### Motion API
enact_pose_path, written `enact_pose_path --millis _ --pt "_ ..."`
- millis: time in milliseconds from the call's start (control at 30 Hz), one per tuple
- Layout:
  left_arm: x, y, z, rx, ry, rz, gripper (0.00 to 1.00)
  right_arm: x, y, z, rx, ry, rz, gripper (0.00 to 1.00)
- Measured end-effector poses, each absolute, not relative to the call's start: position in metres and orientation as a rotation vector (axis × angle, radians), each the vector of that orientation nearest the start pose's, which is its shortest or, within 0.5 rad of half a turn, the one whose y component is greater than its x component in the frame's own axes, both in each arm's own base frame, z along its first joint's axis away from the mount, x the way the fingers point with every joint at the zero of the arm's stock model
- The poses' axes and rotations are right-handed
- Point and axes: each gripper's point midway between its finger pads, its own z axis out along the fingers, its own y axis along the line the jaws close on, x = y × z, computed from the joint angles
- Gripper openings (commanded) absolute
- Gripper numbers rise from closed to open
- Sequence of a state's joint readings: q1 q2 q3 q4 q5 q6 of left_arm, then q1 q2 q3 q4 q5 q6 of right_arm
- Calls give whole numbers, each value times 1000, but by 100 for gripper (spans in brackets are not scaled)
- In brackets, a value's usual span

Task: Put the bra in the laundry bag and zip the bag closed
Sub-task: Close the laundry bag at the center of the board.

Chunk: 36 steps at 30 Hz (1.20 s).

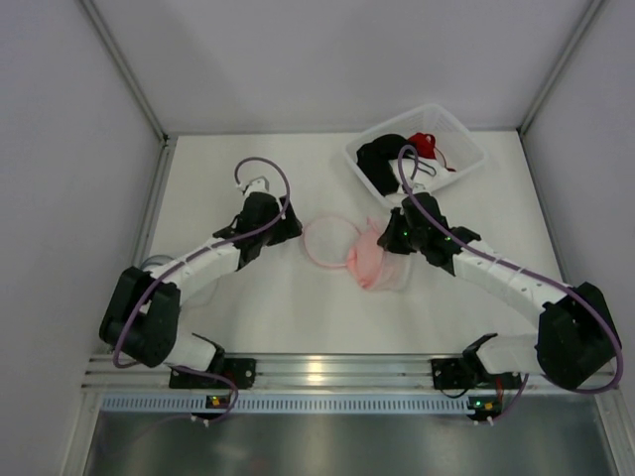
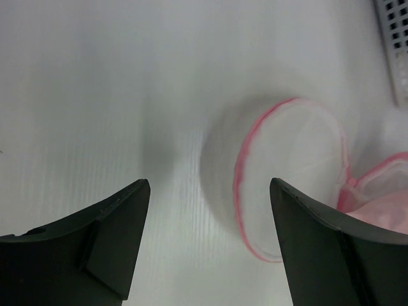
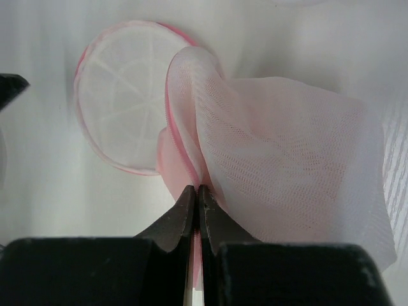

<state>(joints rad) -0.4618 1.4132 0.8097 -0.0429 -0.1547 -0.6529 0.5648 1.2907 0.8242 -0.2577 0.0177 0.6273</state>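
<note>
The laundry bag [image 1: 379,263] is pink-edged white mesh, slumped at mid-table, with its round flap [image 1: 327,241] lying open to its left. My right gripper [image 1: 390,238] is shut on the bag's pink zipper edge [image 3: 182,143]; its gathered mesh [image 3: 287,166] rises past my right gripper [image 3: 196,188]. A smooth pale pink fabric [image 3: 167,159] shows beside the edge; I cannot tell if it is the bra. My left gripper [image 1: 288,228] is open and empty, just left of the flap [image 2: 293,166], above the table [image 2: 209,185].
A white slatted basket [image 1: 458,134] stands at the back right, holding a black garment [image 1: 382,159] and a red one [image 1: 425,142]. Its corner shows in the left wrist view [image 2: 395,38]. White walls enclose the table on three sides.
</note>
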Motion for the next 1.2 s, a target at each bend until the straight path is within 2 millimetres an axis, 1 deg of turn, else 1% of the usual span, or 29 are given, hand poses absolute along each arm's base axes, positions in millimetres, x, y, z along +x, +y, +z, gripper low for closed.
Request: enact_pose_path --millis 67,133,167,267,367,400,500,533,600,633,667,700,767,800,833,900,933,1000,1067,1133,1167,1200 --pt "346 -176 84 -305 2285 -461 80 290 210 120 81 2367 584 0" --pt "343 -184 72 -297 2323 -499 79 290 210 120 76 2367 585 0" --pt "344 -190 69 -290 2329 -530 78 290 210 120 76 2367 586 0" --pt "346 -204 62 -283 2337 -604 71 290 210 120 72 2367 588 0" --pt "352 -214 57 -289 2327 -661 64 290 211 120 71 2366 589 0" --pt "354 -218 55 -294 2320 -686 59 290 211 120 71 2366 590 0" --pt "358 -223 51 -307 2315 -718 54 290 211 120 70 2366 592 0" --pt "359 -225 49 -308 2313 -727 45 290 211 120 70 2366 593 0" --pt "360 -229 43 -318 2320 -748 31 290 211 120 71 2366 592 0" --pt "359 -230 41 -322 2325 -758 13 290 211 120 71 2366 592 0" --pt "359 -231 39 -330 2332 -763 5 290 211 120 71 2366 592 0" --pt "358 -232 39 -327 2336 -772 0 290 211 120 72 2366 592 0" --pt "358 -233 43 -317 2329 -784 0 291 210 121 79 2362 585 0" --pt "358 -234 48 -310 2319 -789 0 292 209 122 84 2357 580 0" --pt "357 -233 55 -304 2308 -789 0 292 208 123 92 2351 577 0" --pt "356 -228 80 -274 2278 -766 0 294 206 128 102 2335 575 0" --pt "357 -225 100 -251 2246 -753 0 294 205 130 106 2326 576 0" --pt "364 -220 155 -202 2138 -736 0 297 204 135 122 2308 582 0" --pt "369 -215 217 -156 2013 -723 0 301 204 138 140 2291 594 0" --pt "368 -209 272 -124 1896 -723 0 304 206 141 153 2271 616 0" --pt "365 -206 296 -109 1846 -724 0 305 208 142 159 2265 627 0" --pt "362 -203 316 -99 1809 -727 0 306 209 141 167 2260 640 0"
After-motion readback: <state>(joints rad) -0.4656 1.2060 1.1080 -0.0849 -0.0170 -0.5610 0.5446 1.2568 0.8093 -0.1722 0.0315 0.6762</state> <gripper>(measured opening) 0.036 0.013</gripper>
